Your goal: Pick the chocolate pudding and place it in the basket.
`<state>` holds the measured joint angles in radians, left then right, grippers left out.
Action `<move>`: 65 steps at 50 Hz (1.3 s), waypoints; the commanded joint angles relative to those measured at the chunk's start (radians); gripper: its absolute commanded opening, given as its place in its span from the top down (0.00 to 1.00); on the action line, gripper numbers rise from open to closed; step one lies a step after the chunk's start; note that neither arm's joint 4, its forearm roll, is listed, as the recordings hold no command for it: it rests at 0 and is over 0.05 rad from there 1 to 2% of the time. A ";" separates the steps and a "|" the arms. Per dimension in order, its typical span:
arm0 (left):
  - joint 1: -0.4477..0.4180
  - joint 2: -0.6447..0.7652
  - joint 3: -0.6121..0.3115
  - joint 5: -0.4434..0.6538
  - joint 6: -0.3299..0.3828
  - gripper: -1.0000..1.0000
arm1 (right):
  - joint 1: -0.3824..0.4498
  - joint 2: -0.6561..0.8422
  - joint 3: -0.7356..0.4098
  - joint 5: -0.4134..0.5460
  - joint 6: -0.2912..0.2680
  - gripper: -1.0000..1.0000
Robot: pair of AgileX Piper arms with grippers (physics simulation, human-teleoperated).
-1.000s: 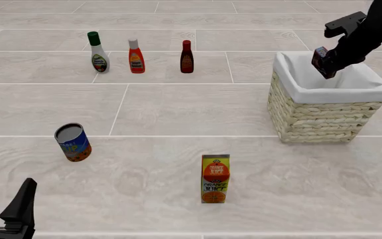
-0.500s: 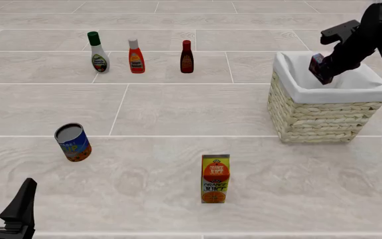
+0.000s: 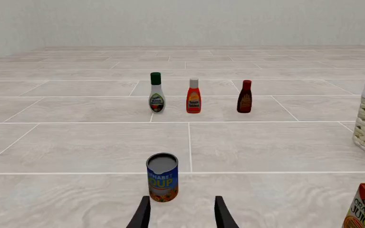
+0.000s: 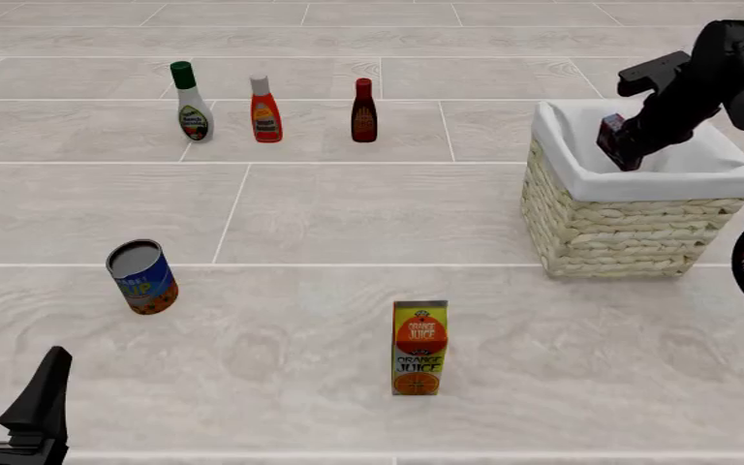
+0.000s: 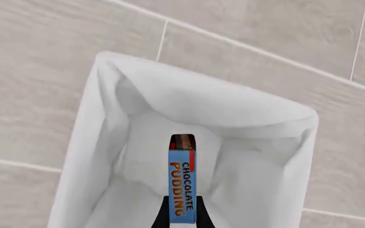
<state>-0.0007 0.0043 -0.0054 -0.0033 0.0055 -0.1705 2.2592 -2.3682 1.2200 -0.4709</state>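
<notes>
My right gripper [image 4: 624,143] is shut on the chocolate pudding [image 4: 614,139], a small dark box with a blue edge. It holds the box tilted, low inside the mouth of the basket [image 4: 604,228], a woven beige basket with a white cloth lining at the right. In the right wrist view the chocolate pudding [image 5: 182,191] sits between my fingers, over the basket's white lining [image 5: 246,156]. My left gripper [image 4: 11,402] is open and empty at the near left edge. In the left wrist view its fingertips [image 3: 143,216] frame the soup can.
An orange juice carton [image 4: 420,347] stands in the near middle. A soup can [image 4: 142,277] stands at the left, just ahead of my left gripper [image 3: 181,216]. Three bottles stand in a row at the back: white [image 4: 191,103], red-orange [image 4: 264,109], dark red-brown [image 4: 364,111].
My right gripper has lowered the chocolate pudding a little deeper into the basket and shifted slightly left. The left arm has not moved.
</notes>
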 commanded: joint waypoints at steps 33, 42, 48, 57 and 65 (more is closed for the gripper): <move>0.000 0.000 0.001 0.000 -0.001 0.00 | -0.012 0.055 -0.042 0.000 0.012 1.00; 0.000 0.000 0.001 0.000 -0.001 0.00 | -0.012 0.052 -0.032 0.000 0.010 0.00; 0.000 0.000 0.001 0.000 -0.001 0.00 | -0.014 0.053 -0.033 0.000 0.007 0.00; 0.000 0.000 0.001 0.000 -0.001 0.00 | -0.018 0.049 -0.035 0.000 0.003 0.00; 0.000 0.000 0.001 0.000 -0.001 0.00 | -0.017 0.030 -0.029 0.000 0.002 0.00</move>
<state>-0.0006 0.0042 -0.0054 -0.0033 0.0055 -0.1839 2.3053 -2.4067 1.2200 -0.4680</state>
